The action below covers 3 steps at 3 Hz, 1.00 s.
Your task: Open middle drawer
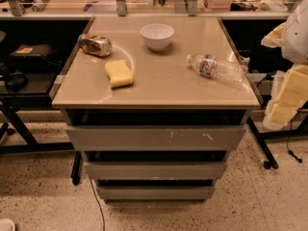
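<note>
Gripper [286, 97], as I read it, is the pale blocky shape hanging at the far right edge, off the cabinet's right corner and well apart from all three drawer fronts. It is spread wide, and it holds nothing that I can make out.

Working from my left across the cabinet top [159, 94]: a crushed can [95, 45] lies on its side near the back left corner, and a yellow sponge [119, 73] lies flat just in front of it. A white bowl [157, 35] stands upright at the middle of the back. None of these overhang the front edge, so I judge a pull below should not disturb them.

Under the top, the three grey fronts stack in the centre. The top drawer [155, 137] carries pale scratch marks, the middle drawer [155, 170] sits directly beneath it, plain and without a handle, and the bottom drawer [155, 192] is lowest. The middle front looks shut. A dark slot runs above it, which I take to be the only place to hook it, since there is no handle.

Further right, a plastic bottle [216, 67] lies on its side near the right edge. Being round, it could roll if I jolt the cabinet.

I judge the task not yet begun.
</note>
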### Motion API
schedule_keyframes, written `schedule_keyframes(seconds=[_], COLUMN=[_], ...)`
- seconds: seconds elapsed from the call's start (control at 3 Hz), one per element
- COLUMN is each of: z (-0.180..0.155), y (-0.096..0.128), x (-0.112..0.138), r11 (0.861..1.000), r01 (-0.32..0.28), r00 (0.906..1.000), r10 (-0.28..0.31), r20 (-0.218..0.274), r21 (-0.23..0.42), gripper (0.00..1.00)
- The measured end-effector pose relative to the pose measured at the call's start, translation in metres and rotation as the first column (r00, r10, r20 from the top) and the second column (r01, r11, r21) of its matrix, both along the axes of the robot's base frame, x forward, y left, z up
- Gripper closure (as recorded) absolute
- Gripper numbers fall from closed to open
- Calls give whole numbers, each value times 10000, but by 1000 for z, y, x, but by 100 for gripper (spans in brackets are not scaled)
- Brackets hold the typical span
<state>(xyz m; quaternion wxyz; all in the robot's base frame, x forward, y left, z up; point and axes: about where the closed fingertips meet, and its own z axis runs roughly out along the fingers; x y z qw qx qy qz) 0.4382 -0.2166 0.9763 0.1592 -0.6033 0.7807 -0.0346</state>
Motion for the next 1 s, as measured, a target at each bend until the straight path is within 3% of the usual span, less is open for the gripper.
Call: schedule_keyframes(seconds=[0.33,0.67,1.0], z=[0,-32,-89], y=[0,-3,-4], x=[0,-8,-36], r11=[10000,9995,9943], r01=[0,11,-63], r00=[10000,9995,9976], r10=[0,-1,136], r20=[3,-320,-681], r21=[0,319,1065], gripper=[0,0,0])
